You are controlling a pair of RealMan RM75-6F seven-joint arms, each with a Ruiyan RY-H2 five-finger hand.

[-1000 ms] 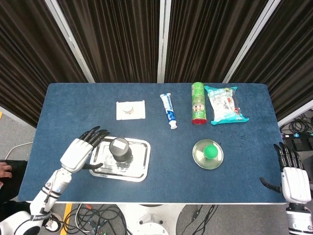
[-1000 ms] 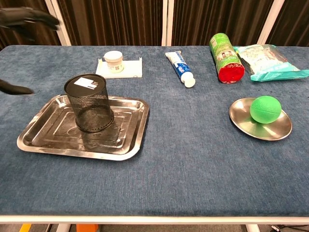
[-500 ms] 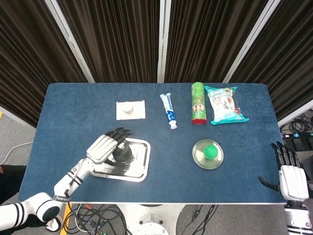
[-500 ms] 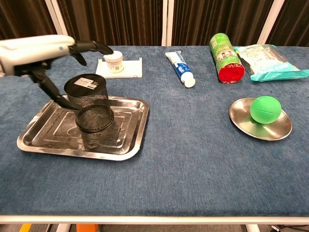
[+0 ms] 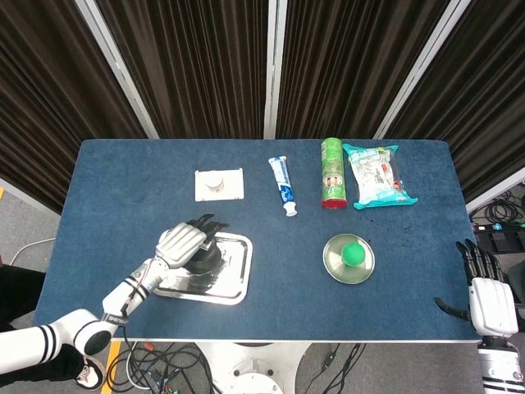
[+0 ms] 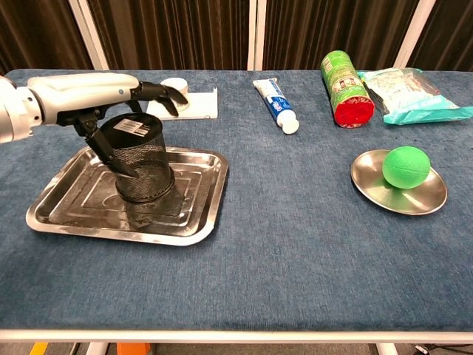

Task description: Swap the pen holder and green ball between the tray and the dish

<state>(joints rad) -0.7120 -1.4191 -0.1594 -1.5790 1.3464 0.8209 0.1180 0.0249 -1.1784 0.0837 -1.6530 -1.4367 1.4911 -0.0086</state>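
left hand (image 6: pixel 111 92): fingers spread around the pen holder (image 6: pixel 140 159), not clamped yet
pen holder: upside down in the tray (image 6: pixel 66 214)
green ball (image 6: pixel 406 167): on the dish (image 6: pixel 369 174)
right hand (image 5: pixel 490 304): hanging loose, empty
risk: lopsided squeeze could tip the mesh cup (looks light)

A black mesh pen holder (image 6: pixel 140 161) stands upside down in a steel tray (image 6: pixel 74 214) on the left. A green ball (image 6: pixel 406 167) rests in a round metal dish (image 6: pixel 384 194) on the right.

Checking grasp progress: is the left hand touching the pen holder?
Touching: chest view shows the left hand over the pen holder, thumb against its mesh side.
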